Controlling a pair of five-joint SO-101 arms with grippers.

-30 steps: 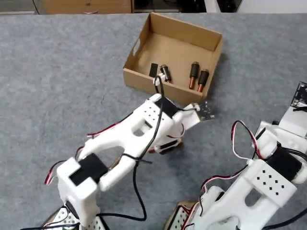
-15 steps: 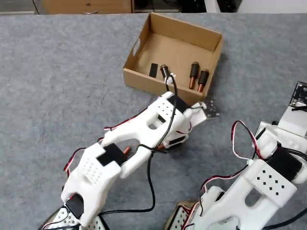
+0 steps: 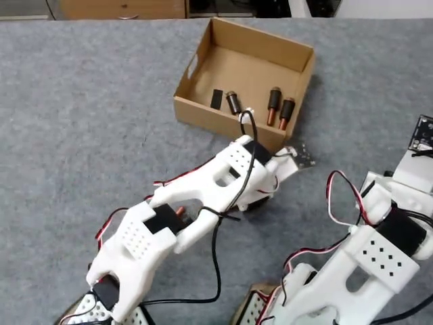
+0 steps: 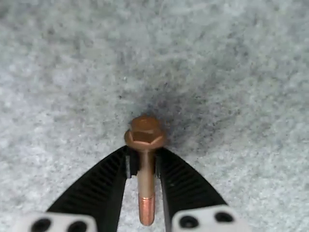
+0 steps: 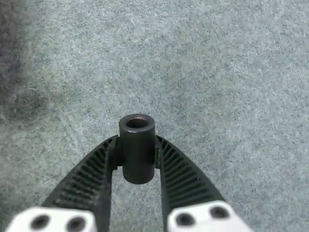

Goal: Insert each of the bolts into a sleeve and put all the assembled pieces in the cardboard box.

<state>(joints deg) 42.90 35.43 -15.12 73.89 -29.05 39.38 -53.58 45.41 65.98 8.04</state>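
Note that your left arm (image 3: 203, 189) has stretched out beside the cardboard box (image 3: 203, 114), its left gripper (image 4: 145, 153) clamped on a bolt (image 4: 145, 137), while your right gripper (image 5: 137, 147) grips a sleeve (image 5: 137, 159), so insertion probably comes next.

Two arms, both gripping tight.
The left arm (image 3: 203, 193) stretches far out, jaws pinched on a bolt (image 4: 145, 140); the right arm (image 3: 369, 267) sits folded back, jaws pinched on a sleeve (image 5: 137, 145).
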